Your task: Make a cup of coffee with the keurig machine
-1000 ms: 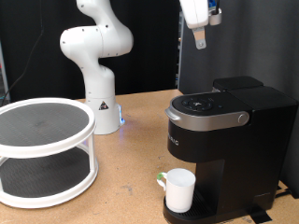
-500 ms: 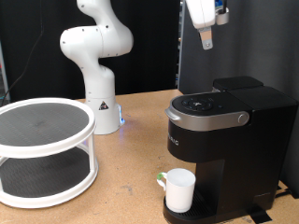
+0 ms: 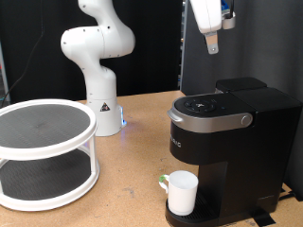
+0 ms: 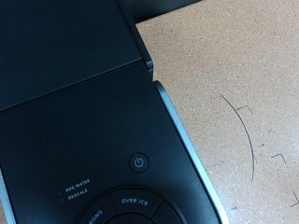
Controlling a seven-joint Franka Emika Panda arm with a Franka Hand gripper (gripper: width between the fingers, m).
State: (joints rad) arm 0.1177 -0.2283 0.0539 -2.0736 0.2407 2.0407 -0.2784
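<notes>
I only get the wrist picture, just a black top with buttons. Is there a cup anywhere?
Observer: Yes, a white cup stands on the machine's drip base.
Operator: Where's the end effector?
Observer: The end effector hangs high above the machine, touching nothing.
Operator: Is the lid open?
Observer: No, the lid is down.
Operator: What else is there?
Observer: A round two-level white rack at the exterior view's left.
</notes>
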